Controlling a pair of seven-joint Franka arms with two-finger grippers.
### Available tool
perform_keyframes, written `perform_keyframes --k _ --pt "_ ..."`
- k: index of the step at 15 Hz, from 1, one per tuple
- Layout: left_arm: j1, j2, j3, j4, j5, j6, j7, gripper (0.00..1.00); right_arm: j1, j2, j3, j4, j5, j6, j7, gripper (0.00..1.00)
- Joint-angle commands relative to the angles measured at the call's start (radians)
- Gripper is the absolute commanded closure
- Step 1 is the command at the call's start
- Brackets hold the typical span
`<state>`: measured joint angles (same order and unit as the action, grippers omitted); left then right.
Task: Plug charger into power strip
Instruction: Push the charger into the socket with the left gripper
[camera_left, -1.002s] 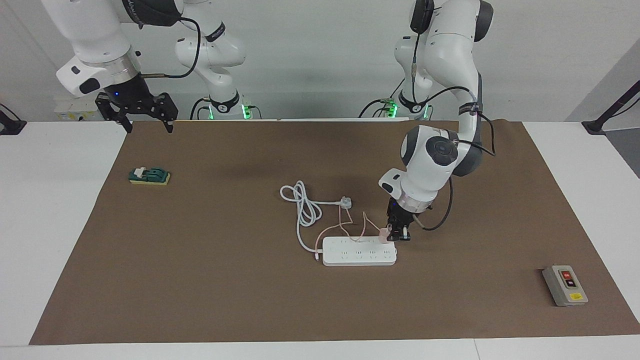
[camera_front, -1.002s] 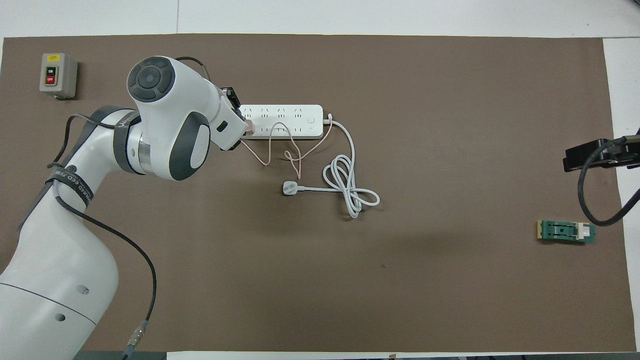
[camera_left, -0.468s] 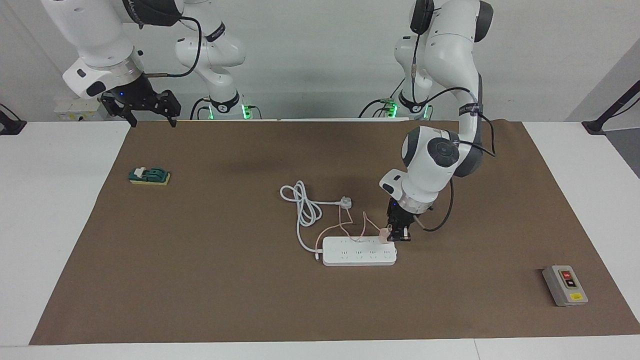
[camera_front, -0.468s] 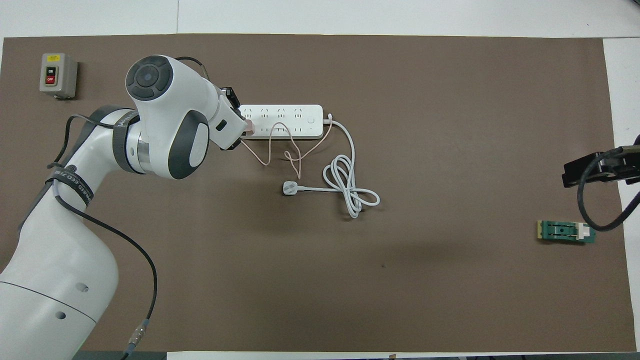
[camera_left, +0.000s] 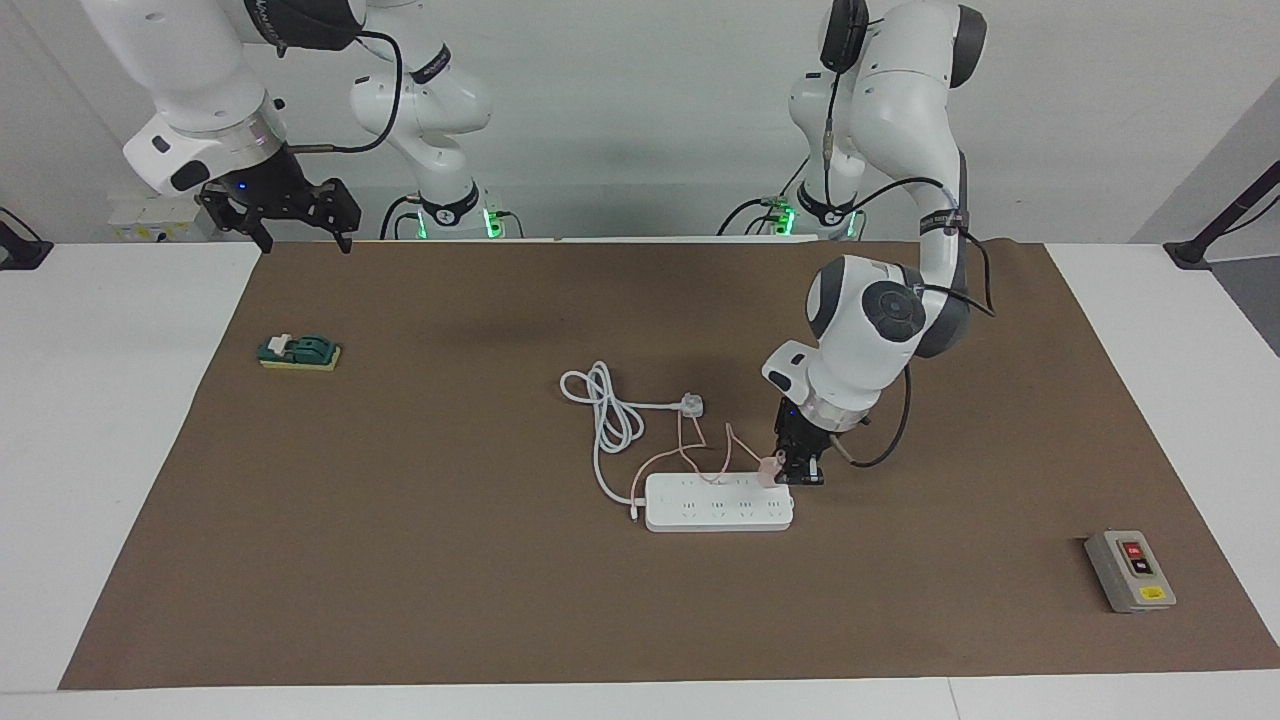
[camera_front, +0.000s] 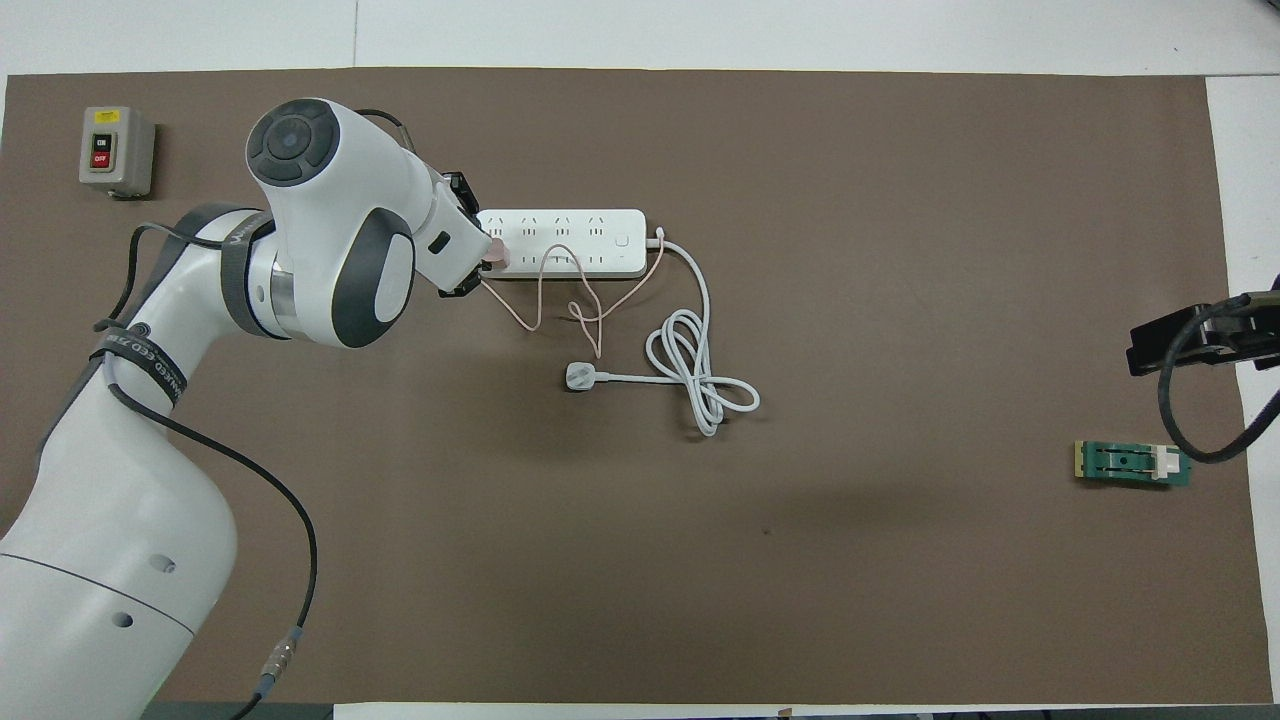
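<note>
Here, left end effector (camera_left: 797, 472) pinches the charger (camera_left: 768, 471) at the power strip (camera_left: 718, 503); right end effector (camera_left: 296, 238) spread; no legible labels.

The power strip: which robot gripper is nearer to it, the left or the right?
Left. The left gripper holds the charger at the power strip's end; the right gripper waits, raised over the table's right side.
</note>
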<state>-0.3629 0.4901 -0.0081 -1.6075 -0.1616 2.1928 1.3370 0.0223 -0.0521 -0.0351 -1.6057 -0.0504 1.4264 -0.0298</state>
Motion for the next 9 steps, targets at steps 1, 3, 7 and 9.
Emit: perform_keyframes --k 1,3,7,9 --pt "-0.013 0.027 0.004 0.012 -0.015 -0.059 0.021 1.00 -0.001 0.003 0.001 0.016 0.003 -0.023 -0.027 0.00" --pt "-0.013 0.027 0.004 0.006 -0.018 -0.053 0.022 1.00 -0.002 0.005 0.001 0.016 0.007 -0.021 -0.027 0.00" --pt "-0.021 0.027 0.005 -0.003 -0.016 -0.045 0.022 1.00 -0.002 0.003 0.001 0.016 0.007 -0.015 -0.027 0.00" --pt "-0.022 0.027 0.005 -0.003 -0.013 -0.048 0.021 1.00 -0.004 0.003 0.001 0.016 0.007 -0.014 -0.027 0.00"
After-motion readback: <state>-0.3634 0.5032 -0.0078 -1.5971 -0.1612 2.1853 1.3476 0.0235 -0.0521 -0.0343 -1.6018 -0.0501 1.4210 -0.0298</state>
